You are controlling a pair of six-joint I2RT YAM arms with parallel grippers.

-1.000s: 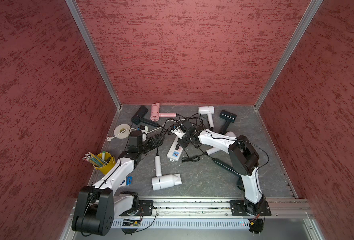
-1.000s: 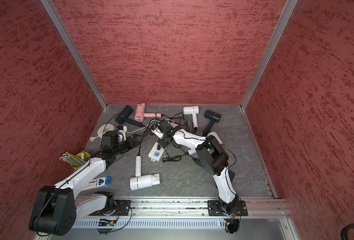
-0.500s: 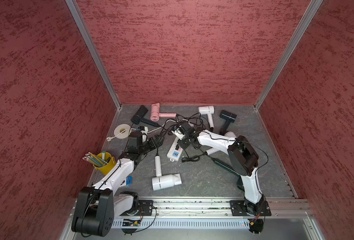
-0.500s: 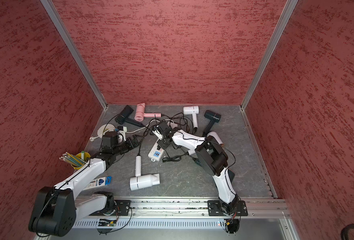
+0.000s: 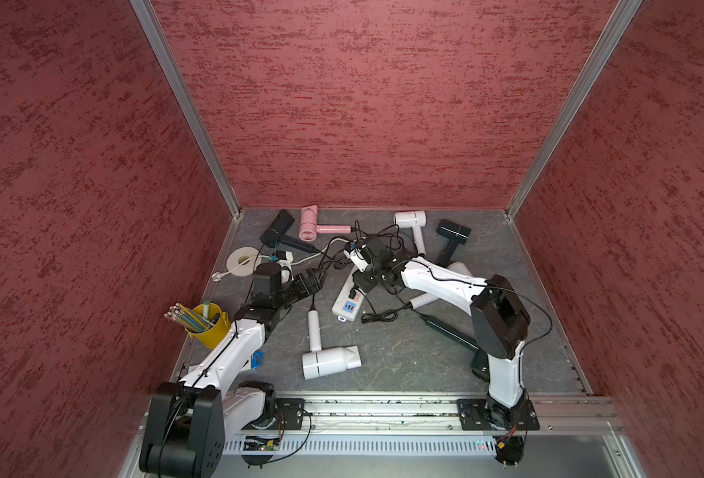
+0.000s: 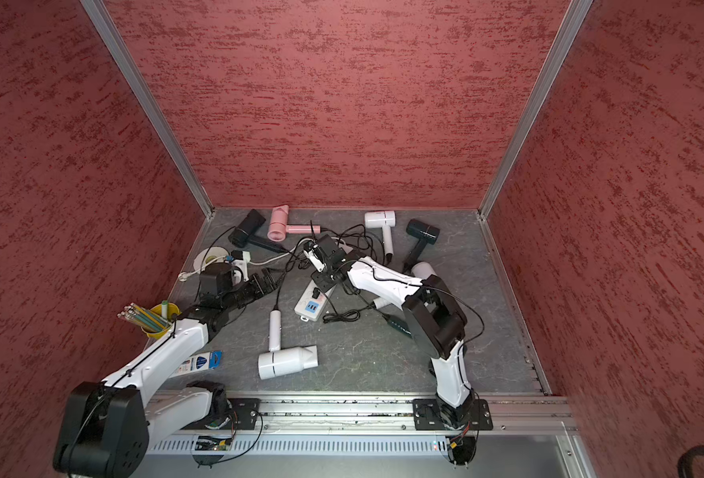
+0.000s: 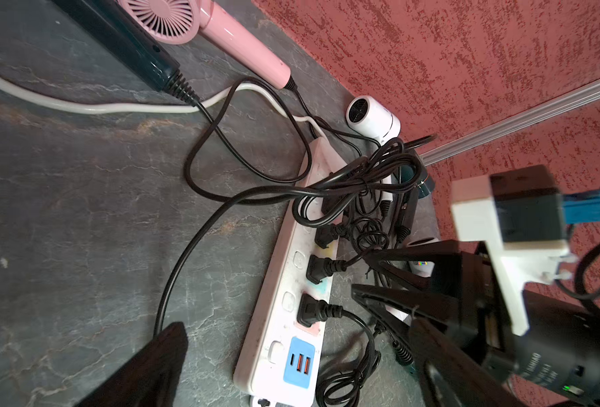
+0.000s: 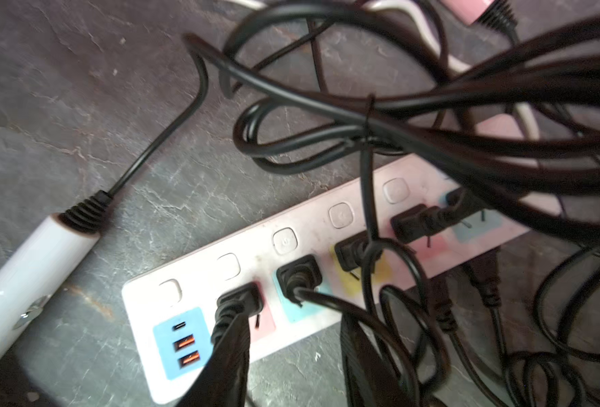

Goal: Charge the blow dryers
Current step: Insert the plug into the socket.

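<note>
While the blow dryers lie scattered over the grey table point(image 5: 387, 366), their black cords point(image 5: 383, 240) gather at the centre, which is why both arms reach inward. At far left a yellow cup point(image 5: 211, 333) of pencils stands by the wall, clear of the work. The left gripper point(image 5: 316, 276) hovers just beside the cord tangle, its jaws spread as wide as they go and holding nothing, probably ready to steady a cord. Nearest the front lies the front white dryer point(image 5: 329, 362), handle pointing toward that gripper; whether it is plugged in cannot be told. The power strip point(image 5: 348, 300) lies slantwise at centre, with at least four plugs seated in its coloured sockets. The right gripper point(image 8: 291, 331) hangs over the strip's end by the blue USB panel, jaws parted partway and clasping nothing. One of its fingers point(image 8: 228, 356) lies over the cord of the end plug point(image 8: 238, 299); releasing this seated plug is judged the step in hand. Against the back wall, farther right, rest the back white dryer point(image 5: 410, 219) and the dark green dryer point(image 5: 453, 234).
</note>
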